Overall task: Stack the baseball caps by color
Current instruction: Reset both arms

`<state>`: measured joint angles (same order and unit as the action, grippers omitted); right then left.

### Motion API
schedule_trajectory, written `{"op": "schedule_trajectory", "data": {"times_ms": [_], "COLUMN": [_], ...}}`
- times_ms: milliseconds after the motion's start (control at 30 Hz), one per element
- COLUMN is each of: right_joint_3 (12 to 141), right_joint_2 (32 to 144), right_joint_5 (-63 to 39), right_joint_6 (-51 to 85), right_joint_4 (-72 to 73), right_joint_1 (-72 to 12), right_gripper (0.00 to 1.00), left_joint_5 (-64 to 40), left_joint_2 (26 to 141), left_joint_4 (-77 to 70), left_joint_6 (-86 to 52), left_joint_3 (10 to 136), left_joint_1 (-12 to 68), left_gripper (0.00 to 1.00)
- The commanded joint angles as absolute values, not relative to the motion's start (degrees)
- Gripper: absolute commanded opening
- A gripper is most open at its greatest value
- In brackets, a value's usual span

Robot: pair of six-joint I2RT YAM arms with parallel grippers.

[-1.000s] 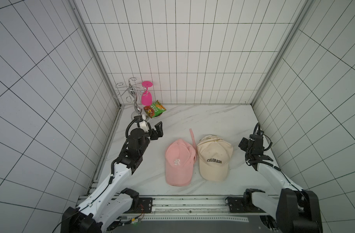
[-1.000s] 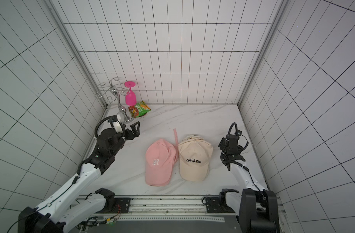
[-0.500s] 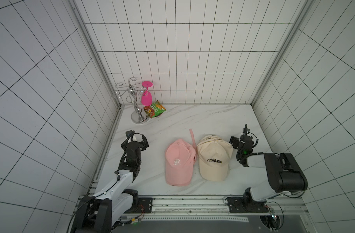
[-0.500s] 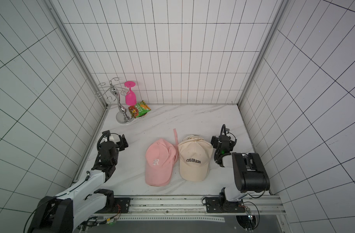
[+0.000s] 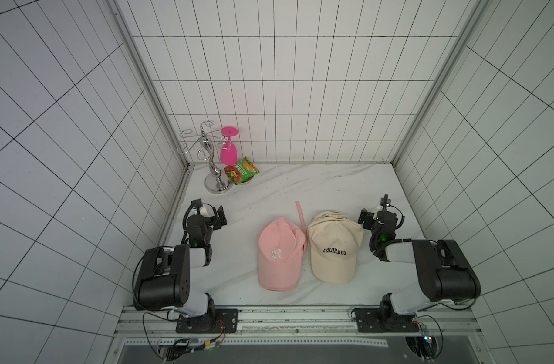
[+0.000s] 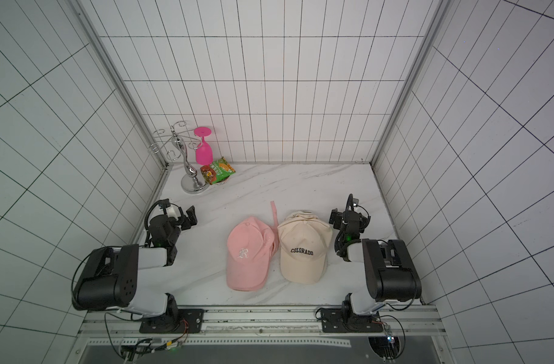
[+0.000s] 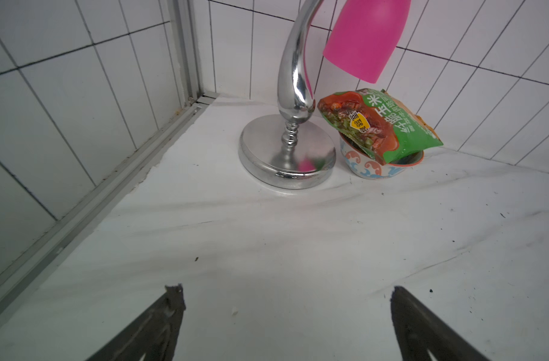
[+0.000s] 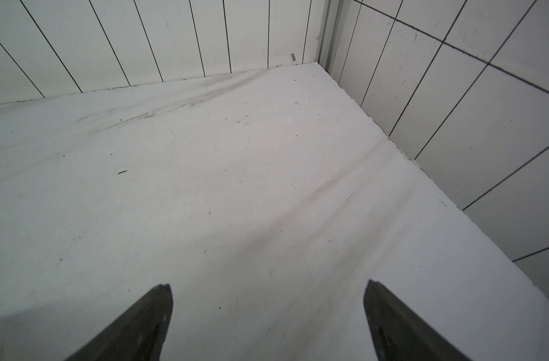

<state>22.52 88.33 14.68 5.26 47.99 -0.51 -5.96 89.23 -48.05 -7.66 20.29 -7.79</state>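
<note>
Nearest, the pink caps (image 5: 280,255) and cream caps (image 5: 334,249) are lying in two touching piles on the table (image 5: 301,189), seemingly sorted by colour. Flanking them, the left end effector (image 7: 285,290) and right end effector (image 8: 268,286) are gaping wide and empty, likely parked clear. Farther back, only the left wrist view is revealing a bowl (image 7: 370,168) under the snack packet (image 7: 382,125)

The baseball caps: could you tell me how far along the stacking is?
Looks done: a pink pile and a cream pile lie side by side, layered edges showing, though the count is unclear. In hand: nothing; the left gripper and right gripper are open and empty. Left: seemingly nothing; no loose cap shows.
</note>
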Motion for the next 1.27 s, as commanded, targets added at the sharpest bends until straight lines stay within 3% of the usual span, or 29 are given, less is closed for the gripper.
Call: {"op": "schedule_trajectory", "data": {"times_ms": [0,133,1233], "right_joint_3": [22.9,23.0,22.9], "right_joint_2": [88.3,88.2,88.2], "right_joint_5": [15.5,15.5,14.9], "right_joint_6": [4.4,4.4,3.9], "right_joint_4": [50.2,50.1,50.2], "right_joint_1": [-0.9,-0.9,-1.0], "right_gripper": [0.99,0.99,0.99], "left_joint_5": [-10.5,-8.1,-6.2], "left_joint_2": [92.0,89.5,89.6], "left_joint_4": [-55.4,-45.9,-46.3], "left_joint_6": [-5.0,-4.4,-4.0], "left_joint_3": [22.2,24.7,24.8], "left_joint_1": [-6.1,-5.1,-4.3], "left_gripper": [0.99,0.98,0.98]}}
